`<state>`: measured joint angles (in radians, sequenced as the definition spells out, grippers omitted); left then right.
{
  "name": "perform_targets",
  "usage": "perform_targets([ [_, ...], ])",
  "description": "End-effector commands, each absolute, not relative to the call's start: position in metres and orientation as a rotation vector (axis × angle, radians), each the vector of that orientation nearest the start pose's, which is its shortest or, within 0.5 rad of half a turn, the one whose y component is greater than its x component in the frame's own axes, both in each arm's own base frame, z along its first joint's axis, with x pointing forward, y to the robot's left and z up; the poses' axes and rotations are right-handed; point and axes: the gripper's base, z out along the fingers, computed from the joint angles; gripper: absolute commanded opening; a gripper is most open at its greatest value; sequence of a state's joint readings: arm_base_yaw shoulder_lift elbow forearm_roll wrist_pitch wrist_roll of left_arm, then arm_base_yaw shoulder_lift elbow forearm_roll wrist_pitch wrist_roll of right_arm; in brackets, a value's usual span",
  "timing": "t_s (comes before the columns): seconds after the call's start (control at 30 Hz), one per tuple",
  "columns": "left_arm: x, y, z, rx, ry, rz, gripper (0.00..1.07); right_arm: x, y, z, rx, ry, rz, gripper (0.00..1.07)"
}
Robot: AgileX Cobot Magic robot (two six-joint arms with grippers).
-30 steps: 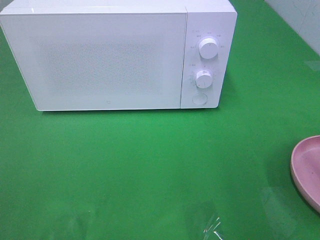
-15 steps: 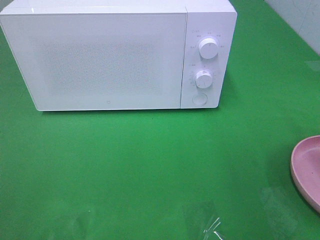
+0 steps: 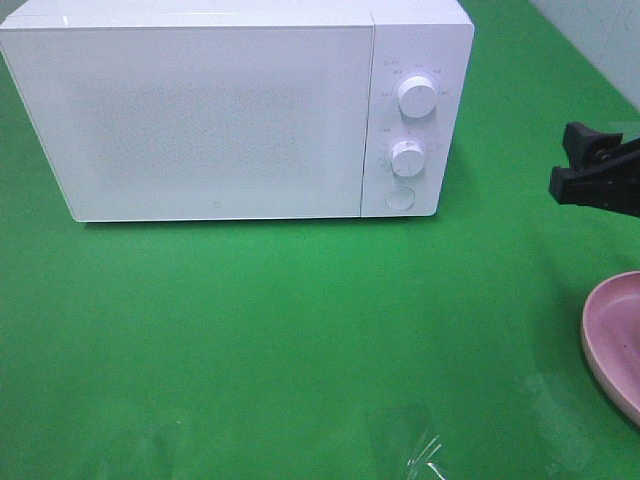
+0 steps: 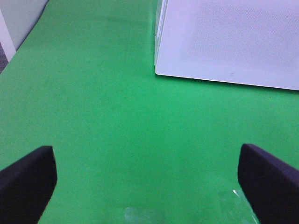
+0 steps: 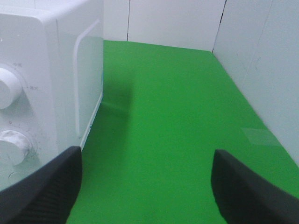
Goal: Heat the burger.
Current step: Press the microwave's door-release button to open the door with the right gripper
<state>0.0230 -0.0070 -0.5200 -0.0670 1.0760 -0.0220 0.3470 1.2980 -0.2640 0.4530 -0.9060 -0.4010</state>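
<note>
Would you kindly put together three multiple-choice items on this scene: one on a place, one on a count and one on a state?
1. Where does the pink plate lie?
A) at the right edge of the high view
B) on top of the microwave
C) right before the microwave door

2. How many round knobs does the microwave carry on its panel?
A) one
B) two
C) five

3. How is the door of the microwave?
A) swung wide open
B) taken off
C) shut

Answers: 1 A, the plate is cut off by that edge, well apart from the microwave. 2 B, one knob sits above the other. 3 C, the door lies flush with the front.
</note>
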Motion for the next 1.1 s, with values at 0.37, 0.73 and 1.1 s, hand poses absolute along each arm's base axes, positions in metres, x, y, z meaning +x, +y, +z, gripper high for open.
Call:
perform_targets([
  [0.37, -0.011, -0.006, 0.282, -0.036, 2.01, -0.089, 0.98, 0.196, 0.086, 0.191, -0.095, 1.65, -0.101, 0.76],
  [0.73, -0.011, -0.006, 0.282, -0.036, 2.01, -0.089, 0.98, 0.18, 0.115, 0.182, -0.171, 1.642, -0.054, 0.76],
  [1.1, -0.011, -0.006, 0.282, -0.036, 2.011, -0.087, 0.98, 0.176, 0.12, 0.175, -0.055, 1.69, 0.059, 0.76],
])
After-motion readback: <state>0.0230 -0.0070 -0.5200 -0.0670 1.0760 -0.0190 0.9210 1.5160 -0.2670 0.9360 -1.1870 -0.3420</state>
